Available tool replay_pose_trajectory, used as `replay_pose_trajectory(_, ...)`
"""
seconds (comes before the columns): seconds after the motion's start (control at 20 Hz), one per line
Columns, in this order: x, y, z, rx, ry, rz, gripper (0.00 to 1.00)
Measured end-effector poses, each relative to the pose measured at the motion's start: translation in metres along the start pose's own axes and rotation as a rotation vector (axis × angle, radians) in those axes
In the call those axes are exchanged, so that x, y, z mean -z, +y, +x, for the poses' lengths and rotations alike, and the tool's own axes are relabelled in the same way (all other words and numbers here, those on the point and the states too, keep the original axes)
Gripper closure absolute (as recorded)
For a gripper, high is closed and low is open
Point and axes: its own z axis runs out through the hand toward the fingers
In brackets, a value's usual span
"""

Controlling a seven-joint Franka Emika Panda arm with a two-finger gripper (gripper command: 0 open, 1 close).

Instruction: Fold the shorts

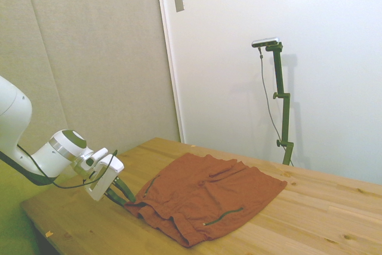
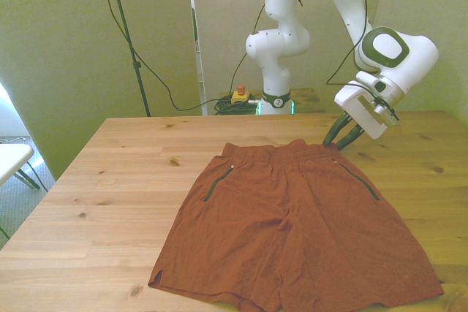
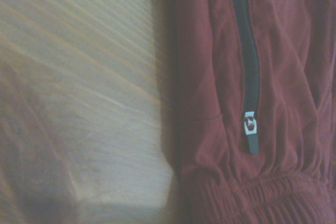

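Shorts (image 2: 292,231) lie flat on the bench (image 2: 110,180), legs near, waistband far. At the waistband's corner on the front view's right, the gripper (image 2: 341,137) has its fingers slightly apart, empty.
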Motion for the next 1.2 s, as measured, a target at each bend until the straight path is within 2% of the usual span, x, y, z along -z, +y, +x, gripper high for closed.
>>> replay_pose_trajectory(0.4, -0.006, -0.002, -0.001, 0.002, -0.011, -0.003, 1.0)
replay_pose_trajectory(0.7, 0.008, 0.011, 0.011, -0.041, -0.02, 0.039, 1.0)
replay_pose_trajectory(0.85, 0.026, 0.039, 0.034, -0.102, -0.043, 0.099, 1.0)
replay_pose_trajectory(1.0, 0.039, 0.085, 0.073, -0.187, -0.073, 0.164, 1.0)
replay_pose_trajectory(1.2, 0.014, 0.139, 0.125, -0.302, -0.144, 0.217, 1.0)
